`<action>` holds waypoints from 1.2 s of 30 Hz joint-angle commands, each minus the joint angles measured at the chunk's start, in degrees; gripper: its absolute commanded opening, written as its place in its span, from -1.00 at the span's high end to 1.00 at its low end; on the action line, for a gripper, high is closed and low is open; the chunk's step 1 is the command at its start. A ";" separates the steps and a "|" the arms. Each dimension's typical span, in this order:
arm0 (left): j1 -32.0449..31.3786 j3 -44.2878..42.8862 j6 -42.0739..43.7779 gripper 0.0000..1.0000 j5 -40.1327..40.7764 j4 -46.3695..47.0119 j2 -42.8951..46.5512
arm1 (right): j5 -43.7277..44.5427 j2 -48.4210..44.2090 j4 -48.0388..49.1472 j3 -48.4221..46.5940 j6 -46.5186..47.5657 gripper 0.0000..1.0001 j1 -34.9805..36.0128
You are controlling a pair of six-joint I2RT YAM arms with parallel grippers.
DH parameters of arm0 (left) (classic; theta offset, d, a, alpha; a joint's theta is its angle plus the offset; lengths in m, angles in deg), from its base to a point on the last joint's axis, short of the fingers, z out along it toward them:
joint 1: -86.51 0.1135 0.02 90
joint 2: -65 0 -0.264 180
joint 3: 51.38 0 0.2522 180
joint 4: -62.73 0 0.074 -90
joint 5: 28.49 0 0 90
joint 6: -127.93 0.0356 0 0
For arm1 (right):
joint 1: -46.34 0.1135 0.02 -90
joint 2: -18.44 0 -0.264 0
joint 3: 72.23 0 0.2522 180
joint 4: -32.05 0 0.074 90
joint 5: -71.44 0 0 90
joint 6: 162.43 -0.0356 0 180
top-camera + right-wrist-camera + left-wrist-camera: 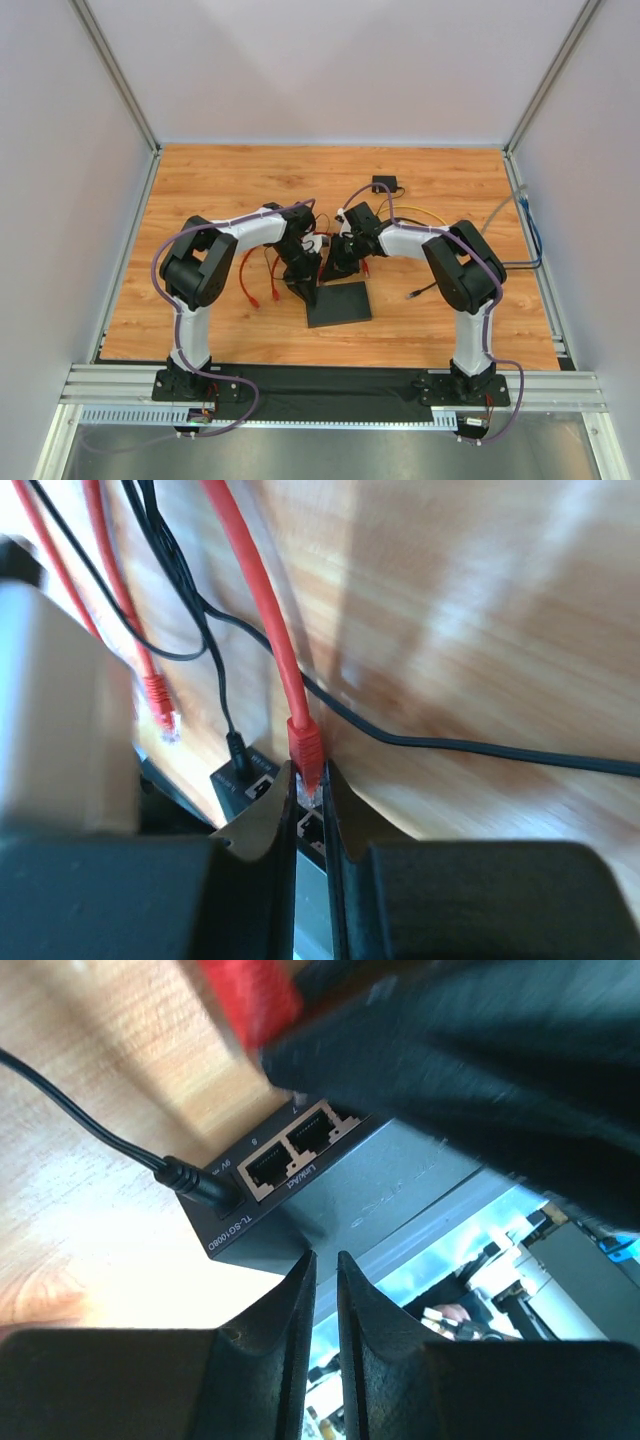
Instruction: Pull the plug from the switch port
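Note:
The flat black switch (340, 304) lies on the wooden table between my arms. In the left wrist view the switch (400, 1190) shows two empty sockets (295, 1150) and a black power plug (195, 1182) in its end. My left gripper (325, 1256) is shut, with its tips resting on the switch's top near that corner. My right gripper (310, 772) is shut on the red plug (306, 742). The plug's clear tip sits between the fingers, just above an open socket of the switch (238, 777). Its red cable (250, 590) runs up and away.
A second red cable with a loose plug (160, 706) lies left of the switch and also shows in the top view (247, 285). Black cables (450, 745) cross the wood. A small black block (384, 184) and a yellow cable (420, 210) lie at the back.

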 commanded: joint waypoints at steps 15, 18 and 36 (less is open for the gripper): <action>-0.21 1.59 2.28 0.48 1.88 5.70 6.38 | 7.01 -3.36 -11.43 -5.75 6.57 1.00 -0.71; -0.13 1.50 2.89 0.44 1.87 8.25 11.30 | 11.85 -5.03 -18.99 -8.83 9.64 0.99 -1.42; 10.68 -2.72 1.67 0.35 15.21 6.77 25.99 | 19.51 -14.87 -27.98 -17.81 13.09 0.99 -5.53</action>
